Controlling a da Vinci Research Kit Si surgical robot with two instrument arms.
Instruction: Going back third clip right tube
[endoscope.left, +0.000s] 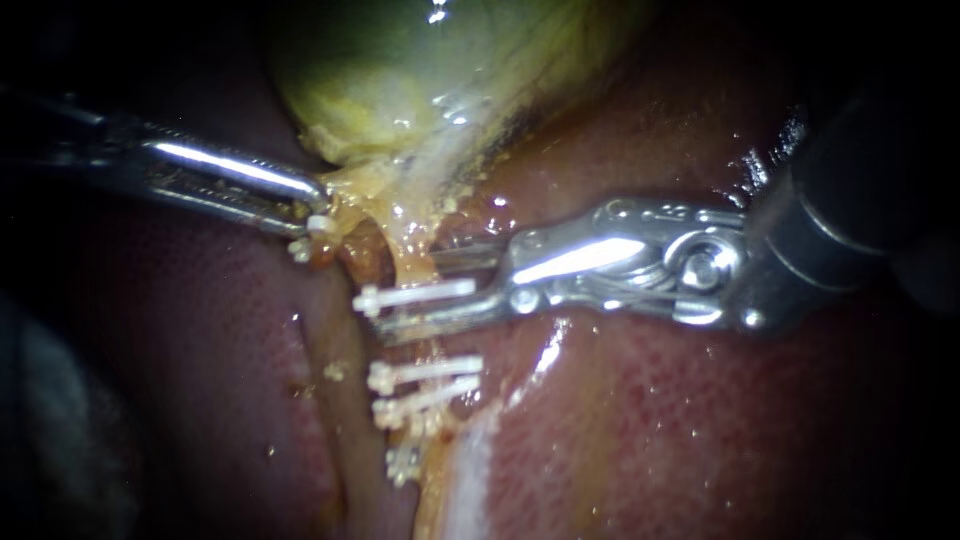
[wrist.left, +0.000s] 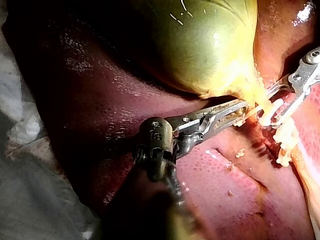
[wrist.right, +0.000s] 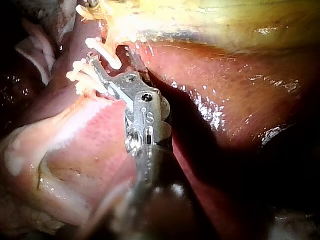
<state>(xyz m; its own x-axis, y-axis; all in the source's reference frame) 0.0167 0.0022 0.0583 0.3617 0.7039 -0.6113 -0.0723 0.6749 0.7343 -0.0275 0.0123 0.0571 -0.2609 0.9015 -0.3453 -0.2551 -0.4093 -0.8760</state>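
My right instrument (endoscope.left: 418, 294) comes in from the right, its jaws open with a gap between them. A white clip (endoscope.left: 412, 296) is closed across the right tube (endoscope.left: 415, 268) and lies between those jaws without being gripped. Two more white clips (endoscope.left: 425, 371) (endoscope.left: 424, 400) cross the same tube just below. My left instrument (endoscope.left: 312, 216) is shut on tissue at the gallbladder's (endoscope.left: 420, 70) neck. In the right wrist view the open jaws (wrist.right: 95, 70) straddle a clip (wrist.right: 102, 52). The left wrist view shows my left jaws (wrist.left: 235, 111) clamped under the gallbladder (wrist.left: 205, 45).
Red-brown liver (endoscope.left: 700, 430) lies around and under the tubes. Another white clip (endoscope.left: 403, 463) sits lower down, and a small white piece (endoscope.left: 300, 249) lies by my left jaws. My right instrument's wrist (wrist.left: 305, 70) shows beyond my left jaws in the left wrist view.
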